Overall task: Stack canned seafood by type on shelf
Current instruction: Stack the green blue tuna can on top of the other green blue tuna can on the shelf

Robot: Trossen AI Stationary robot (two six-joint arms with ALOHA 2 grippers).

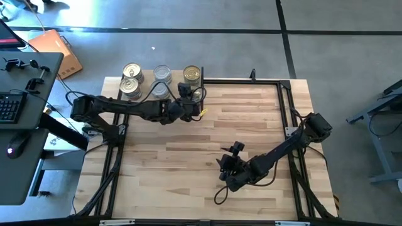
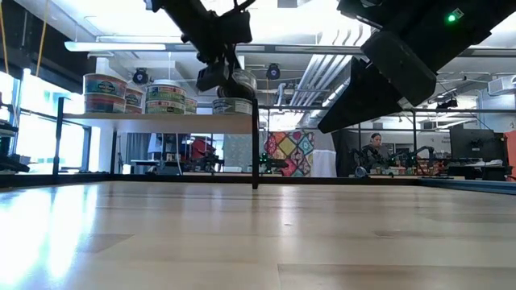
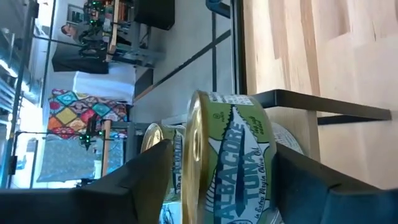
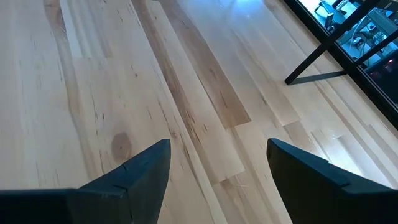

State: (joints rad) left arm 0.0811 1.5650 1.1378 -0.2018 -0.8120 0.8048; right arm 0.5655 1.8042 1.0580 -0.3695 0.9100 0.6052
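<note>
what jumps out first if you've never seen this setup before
The stacks of canned seafood crowded on the shelf at the table's far left corner catch the eye. The left gripper is right there, its fingers either side of a gold-topped Albacore tuna tin. The right gripper hangs open over bare table.

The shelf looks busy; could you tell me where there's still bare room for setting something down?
The shelf is crowded with tin stacks, the left gripper at its right end. The table between shelf and right gripper is bare.
</note>
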